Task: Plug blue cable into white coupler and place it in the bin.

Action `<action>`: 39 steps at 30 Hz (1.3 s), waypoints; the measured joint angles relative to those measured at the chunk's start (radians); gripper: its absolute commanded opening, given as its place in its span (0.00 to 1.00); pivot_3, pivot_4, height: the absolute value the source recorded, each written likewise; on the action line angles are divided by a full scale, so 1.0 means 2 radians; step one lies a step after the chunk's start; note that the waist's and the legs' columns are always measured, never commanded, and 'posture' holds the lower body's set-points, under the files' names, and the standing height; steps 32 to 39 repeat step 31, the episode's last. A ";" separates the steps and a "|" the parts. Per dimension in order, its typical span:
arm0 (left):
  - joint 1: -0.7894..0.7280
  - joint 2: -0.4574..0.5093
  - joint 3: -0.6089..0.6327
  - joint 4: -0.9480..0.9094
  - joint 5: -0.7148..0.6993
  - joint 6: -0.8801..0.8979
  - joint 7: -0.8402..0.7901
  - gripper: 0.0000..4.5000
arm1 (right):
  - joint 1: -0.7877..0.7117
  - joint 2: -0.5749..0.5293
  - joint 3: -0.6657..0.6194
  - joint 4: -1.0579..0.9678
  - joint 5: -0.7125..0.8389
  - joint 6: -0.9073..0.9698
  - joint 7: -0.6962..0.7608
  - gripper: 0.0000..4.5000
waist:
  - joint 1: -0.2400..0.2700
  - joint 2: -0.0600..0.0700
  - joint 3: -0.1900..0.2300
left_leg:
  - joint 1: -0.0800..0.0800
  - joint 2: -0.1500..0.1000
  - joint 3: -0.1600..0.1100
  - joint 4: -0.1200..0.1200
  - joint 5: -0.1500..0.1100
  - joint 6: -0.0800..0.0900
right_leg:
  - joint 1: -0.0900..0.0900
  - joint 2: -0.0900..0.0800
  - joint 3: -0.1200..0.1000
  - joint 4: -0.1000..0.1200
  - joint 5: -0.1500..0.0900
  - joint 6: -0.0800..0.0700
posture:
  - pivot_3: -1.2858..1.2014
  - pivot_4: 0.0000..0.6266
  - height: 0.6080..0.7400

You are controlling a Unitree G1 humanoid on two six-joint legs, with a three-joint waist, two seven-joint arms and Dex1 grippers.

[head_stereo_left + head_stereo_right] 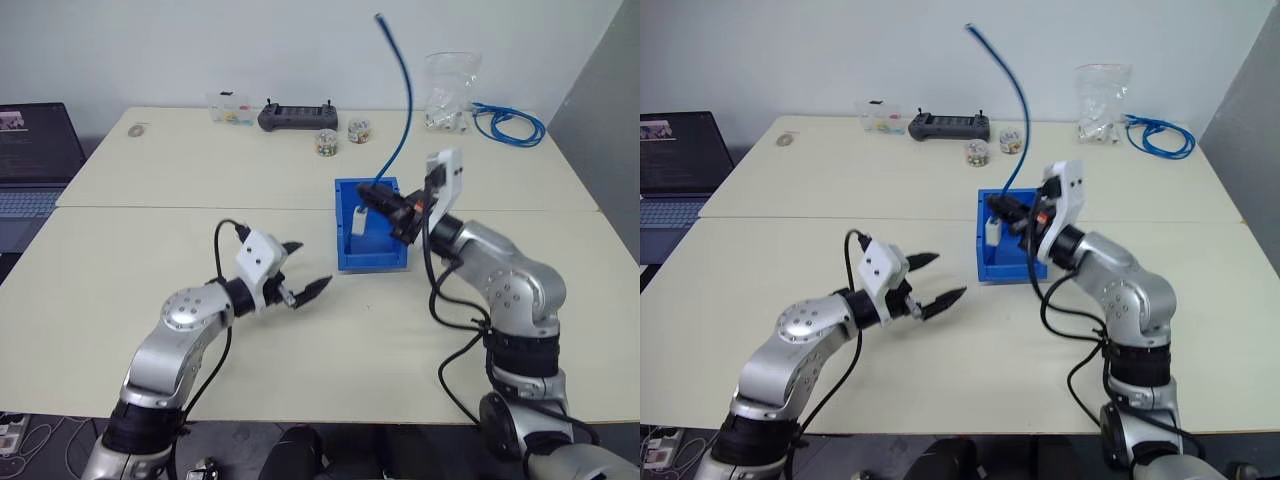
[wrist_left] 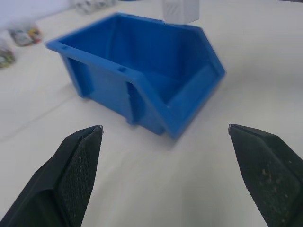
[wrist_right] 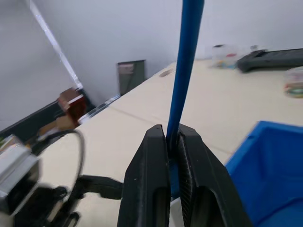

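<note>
Bin (image 1: 372, 258) sat near table (image 1: 180, 250) centre, just short of the seam between the two tabletops, lowered lip facing the left gripper. Right gripper (image 1: 383, 205) hovered over the bin's far rim, fingers clenched on the cable (image 1: 400, 110), which rose stiffly toward 12 o'clock and curled to 11 at its tip. Coupler (image 1: 358, 221) hung at the cable's lower end, in the air above the bin. Left gripper (image 1: 305, 268) stood at the bin's 8 o'clock, released, fingers spread wide, holding nothing; bare tabletop lay between it and the bin. Controller (image 1: 297, 117) and jars (image 1: 340, 136) sat well back, near the far edge.
</note>
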 measured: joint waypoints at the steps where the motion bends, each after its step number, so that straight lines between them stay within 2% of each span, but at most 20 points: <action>1: -0.015 0.000 0.002 0.002 0.003 0.004 0.006 0.99 | -0.010 -0.001 -0.005 0.018 -0.003 -0.006 -0.007 0.00 | 0.000 0.000 0.000 | 0.000 0.000 0.001 0.000 0.000 0.000 | 0.000 0.000 0.001 0.001 0.000 0.000 | 0.52 0.24 1.00; 4: -0.052 -0.001 0.002 0.016 0.010 0.012 0.015 0.99 | -0.041 -0.004 -0.006 0.080 -0.018 -0.021 -0.020 0.00 | -0.003 0.000 0.000 | 0.000 0.000 0.002 0.001 0.000 0.000 | -0.001 0.000 0.001 0.002 0.000 0.000 | 0.52 0.24 1.00; 6: -0.070 -0.002 -0.003 0.026 0.013 0.013 0.014 1.00 | -0.057 -0.018 0.005 0.121 -0.035 -0.029 -0.019 0.15 | -0.007 0.000 0.000 | 0.001 0.000 0.002 0.001 0.000 0.000 | -0.001 0.001 0.002 0.003 0.000 0.000 | 0.52 0.24 1.00; 11: -0.107 0.000 -0.018 0.046 0.016 0.013 -0.003 1.00 | -0.089 -0.071 0.044 0.186 -0.065 -0.029 0.018 0.42 | -0.012 0.000 0.000 | 0.000 0.000 0.003 0.005 0.000 0.000 | -0.001 0.001 0.003 0.004 0.000 0.000 | 0.52 0.24 1.00; 17: -0.117 0.010 -0.025 0.058 0.012 0.020 -0.033 1.00 | -0.091 -0.186 0.095 0.182 -0.075 -0.014 0.132 0.75 | -0.012 0.000 0.000 | -0.001 0.000 0.003 0.006 0.000 0.000 | -0.001 0.001 0.003 0.004 0.000 0.000 | 0.52 0.24 1.00; 21: -0.119 0.017 -0.023 0.062 0.014 0.033 -0.029 1.00 | -0.051 -0.259 0.123 0.139 -0.089 -0.034 0.204 0.97 | -0.011 0.000 0.000 | -0.001 0.000 0.003 0.006 0.000 0.001 | -0.001 0.001 0.003 0.004 0.000 0.000 | 0.52 0.24 1.00; 24: -0.106 0.019 -0.012 0.061 0.019 0.033 -0.017 1.00 | 0.005 -0.287 0.125 0.094 -0.085 -0.053 0.244 0.99 | -0.012 -0.001 0.000 | -0.001 0.000 0.003 0.006 -0.001 0.001 | 0.000 0.001 0.003 0.004 0.000 0.000 | 0.52 0.24 1.00; 30: -0.067 0.024 0.020 0.057 -0.002 0.045 -0.018 1.00 | 0.094 -0.274 0.055 -0.019 -0.009 -0.059 0.265 0.99 | -0.011 -0.001 0.001 | 0.000 0.001 0.002 0.007 -0.001 0.001 | 0.000 0.001 0.003 0.005 0.000 0.001 | 0.52 0.24 1.00; 39: -0.062 0.027 0.023 0.057 -0.004 0.046 -0.019 1.00 | 0.102 -0.274 0.048 -0.029 -0.003 -0.059 0.263 0.99 | -0.010 -0.001 0.001 | 0.000 0.001 0.002 0.007 -0.001 0.001 | 0.000 0.001 0.003 0.005 0.001 0.001 | 0.52 0.24 1.00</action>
